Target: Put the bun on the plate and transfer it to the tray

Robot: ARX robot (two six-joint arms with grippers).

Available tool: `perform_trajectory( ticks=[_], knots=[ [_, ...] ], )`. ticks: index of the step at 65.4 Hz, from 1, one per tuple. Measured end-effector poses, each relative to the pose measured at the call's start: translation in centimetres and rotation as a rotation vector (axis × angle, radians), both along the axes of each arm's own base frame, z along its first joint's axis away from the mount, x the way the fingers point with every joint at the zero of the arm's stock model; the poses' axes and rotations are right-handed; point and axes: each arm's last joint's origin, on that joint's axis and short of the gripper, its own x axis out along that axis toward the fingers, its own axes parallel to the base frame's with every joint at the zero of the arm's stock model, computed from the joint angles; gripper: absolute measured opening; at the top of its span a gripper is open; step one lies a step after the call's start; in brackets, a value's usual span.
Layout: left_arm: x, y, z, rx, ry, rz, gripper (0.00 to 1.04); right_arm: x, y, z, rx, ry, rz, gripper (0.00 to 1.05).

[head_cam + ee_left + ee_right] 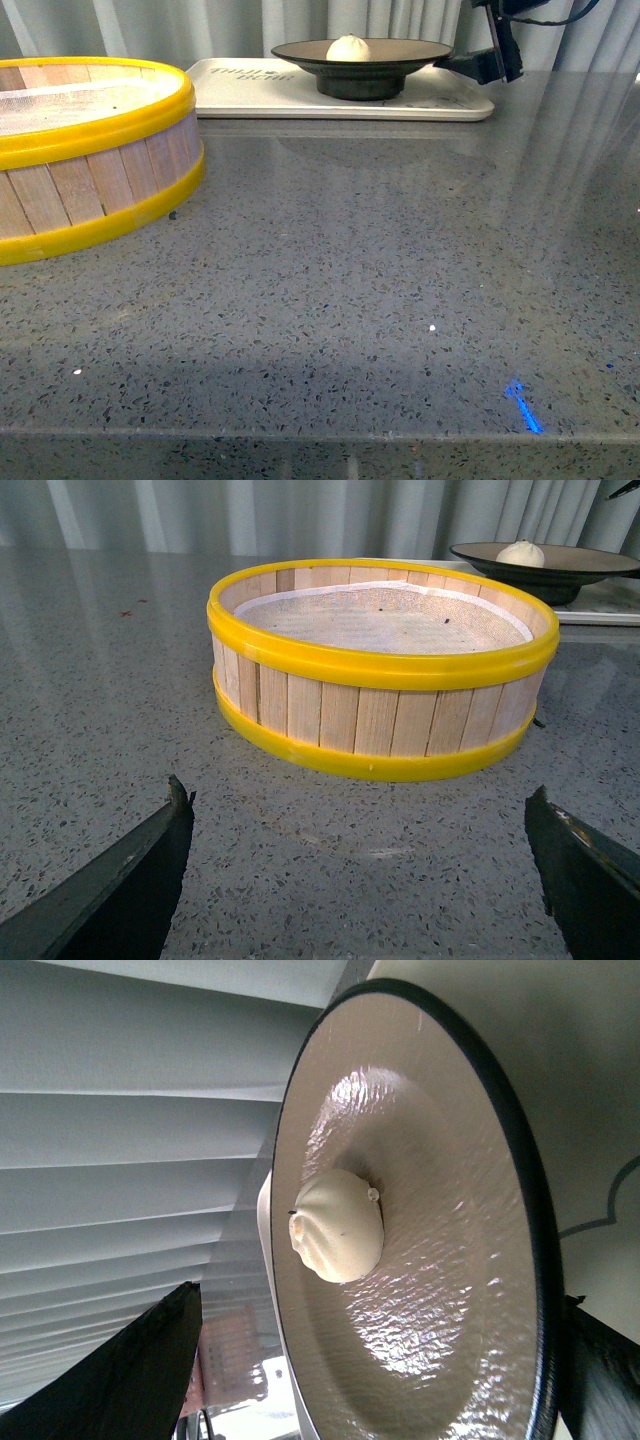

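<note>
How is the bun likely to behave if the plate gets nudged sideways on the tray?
The bun sits loose at the middle of the plate, so it would probably slide or roll a little. The dished, glossy inside likely keeps it in. It looks soft and light.

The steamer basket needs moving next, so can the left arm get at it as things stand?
Probably yes. The left gripper is open and faces the steamer basket with only bare counter between them.
</note>
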Motion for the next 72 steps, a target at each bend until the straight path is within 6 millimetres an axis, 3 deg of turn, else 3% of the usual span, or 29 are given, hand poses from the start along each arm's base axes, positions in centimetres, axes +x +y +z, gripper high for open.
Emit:
perform_trajectory(
  ticks=[15,25,38,46,55,59,72],
  knots=[
    [0.0,0.0,0.0,0.0,0.0,0.0,0.98,-2.5,-1.5,1.9,0.022,-0.044,-0.067,0.96],
    [0.0,0.0,0.0,0.0,0.0,0.0,0.98,-6.6,-3.1,3.5,0.038,-0.099,-0.112,0.96],
    [0.0,0.0,0.0,0.0,0.0,0.0,0.98,-11.3,-5.1,3.1,-0.097,-0.15,-0.248,0.96],
    [0.0,0.0,0.0,0.0,0.0,0.0,0.98,-16.9,-6.9,2.8,-0.3,-0.228,-0.379,0.96],
    [0.0,0.0,0.0,0.0,0.0,0.0,0.98,-26.0,-8.0,1.6,-0.6,-0.29,-0.54,0.96],
    [0.0,0.0,0.0,0.0,0.0,0.0,0.98,-28.9,-8.1,0.5,-0.708,-0.299,-0.57,0.96],
    [0.0,0.0,0.0,0.0,0.0,0.0,0.98,-33.9,-8.4,-3.1,-0.978,-0.299,-0.594,0.96]
  ],
)
